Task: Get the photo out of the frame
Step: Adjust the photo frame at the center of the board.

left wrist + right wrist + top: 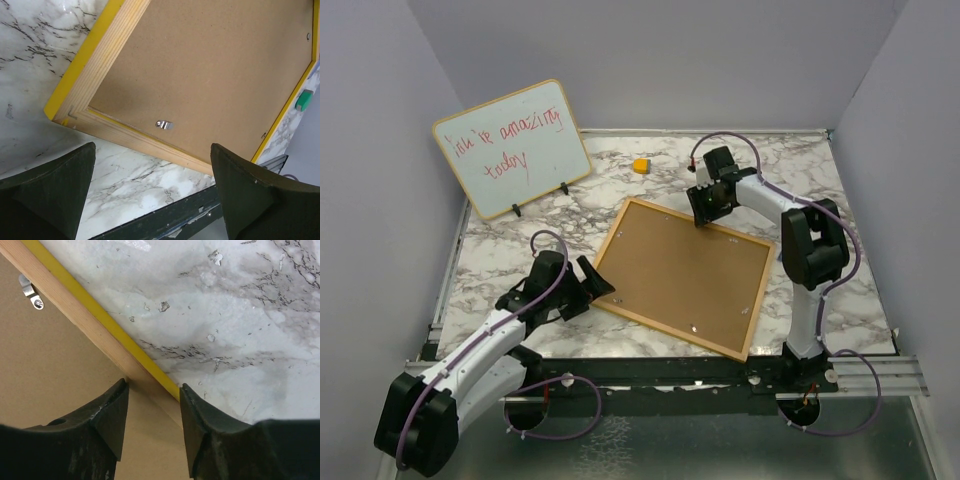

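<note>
The frame (680,275) lies face down on the marble table, its brown back up, thin yellow border round the wood rail. The photo is hidden under the back. My left gripper (595,285) is open and empty just off the frame's near-left corner. In the left wrist view (152,147) its fingers flank bare marble, with a small metal clip (164,124) on the back just beyond. My right gripper (705,212) is at the frame's far edge. In the right wrist view (152,385) its fingers straddle and touch the wood rail (80,315), one on the backboard side, one at the yellow outer edge.
A wood-edged whiteboard (510,148) with red handwriting stands at the back left. A small yellow block (640,165) lies at the back centre. Another clip (31,292) sits near the right gripper. The table's dark front rail (165,220) runs close in front of the left gripper.
</note>
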Controlling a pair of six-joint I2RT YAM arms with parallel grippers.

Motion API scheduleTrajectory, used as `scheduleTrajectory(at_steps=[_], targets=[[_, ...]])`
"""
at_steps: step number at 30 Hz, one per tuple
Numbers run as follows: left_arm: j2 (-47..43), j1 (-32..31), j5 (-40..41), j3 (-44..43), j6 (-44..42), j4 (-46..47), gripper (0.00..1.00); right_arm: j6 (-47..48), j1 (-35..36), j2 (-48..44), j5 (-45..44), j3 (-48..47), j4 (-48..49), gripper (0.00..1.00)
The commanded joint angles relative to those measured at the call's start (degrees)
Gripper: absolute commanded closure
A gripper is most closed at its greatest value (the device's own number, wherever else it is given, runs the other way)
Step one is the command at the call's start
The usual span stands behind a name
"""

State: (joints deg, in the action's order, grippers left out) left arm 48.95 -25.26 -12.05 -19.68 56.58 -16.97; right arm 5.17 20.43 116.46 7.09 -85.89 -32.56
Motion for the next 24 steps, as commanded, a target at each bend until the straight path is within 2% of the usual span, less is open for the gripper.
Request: scheduleTrajectory(at_steps=[1, 3, 7, 10, 12, 19, 24], targets=[[-1.5, -0.3, -1.4, 1.3, 0.1, 0.1, 0.05, 0.2, 0.1, 2.5, -0.2, -0.3, -0.7, 0.56], [-1.8, -0.3, -1.1, 0.9, -0.2, -0.6, 0.05, -1.1, 0.1, 2.3, 0.7, 0.8, -0.4, 0.62], [-2.1, -0.3, -0.9, -0.2, -0.9, -1.9, 0.05, -4.1, 0.1, -0.6, 1.4, 5.3, 3.4, 0.66], [-2.1, -0.3, -1.1, -0.8, -1.4, -2.4, 0.05, -7.3, 0.2, -2.4, -0.3, 7.5, 5.2, 0.80], [-2.3, -0.3, -0.4, -1.4, -1.8, -3.4, 0.05, -9.6, 0.1, -3.2, -2.2, 8.3, 5.4, 0.98], [-4.7, -0.3, 1.8, -1.2, -0.9, -4.6, 0.06, -16.0, 0.1, -7.5, -9.3, 13.4, 5.5, 0.99], [-5.0, -0.3, 2.0, -1.3, -0.8, -4.6, 0.06, -21.8, 0.1, -12.8, -10.3, 20.0, 6.1, 0.99]])
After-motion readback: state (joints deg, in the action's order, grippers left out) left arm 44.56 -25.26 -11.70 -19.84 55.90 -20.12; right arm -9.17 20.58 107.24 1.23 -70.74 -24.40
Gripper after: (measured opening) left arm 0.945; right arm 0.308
